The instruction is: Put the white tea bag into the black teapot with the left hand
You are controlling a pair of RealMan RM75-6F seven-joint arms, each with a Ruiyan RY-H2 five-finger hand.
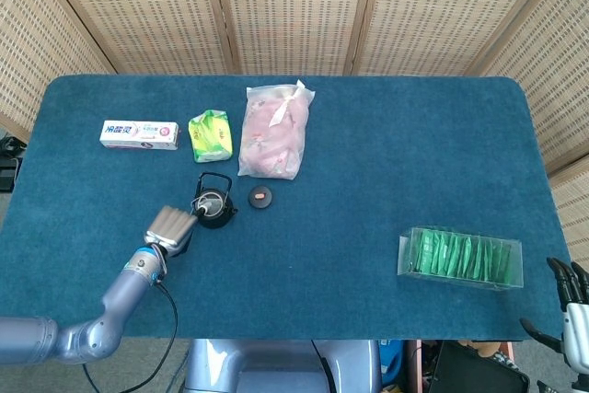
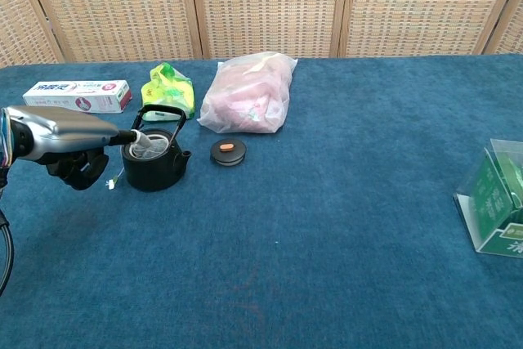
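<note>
Left hand (image 1: 169,228) sits just beside the black teapot (image 1: 213,208), on its near-left side, fingertips pointing up and to the right toward the pot's open mouth. In the chest view the left hand (image 2: 78,165) is low against the table, and a thin extended part reaches from it over the teapot (image 2: 155,161) rim. The white tea bag (image 2: 145,144) shows as a pale patch inside the mouth, right at that tip, so the bag is ahead of the fingers and already in or just over the opening. Whether the fingers are pinching it or have let go cannot be told. A small white tag (image 2: 111,183) lies on the table between hand and pot.

The teapot lid (image 1: 261,196) rests off the pot, beyond it from the hand. The bail handle stands upright over the mouth, crosswise to the reach.

Right hand (image 1: 569,306) is well apart at the near right corner of the table, fingers spread, holding nothing; the left is far nearer.

Judgement: bag looks nearly placed; release and retreat remain.
</note>
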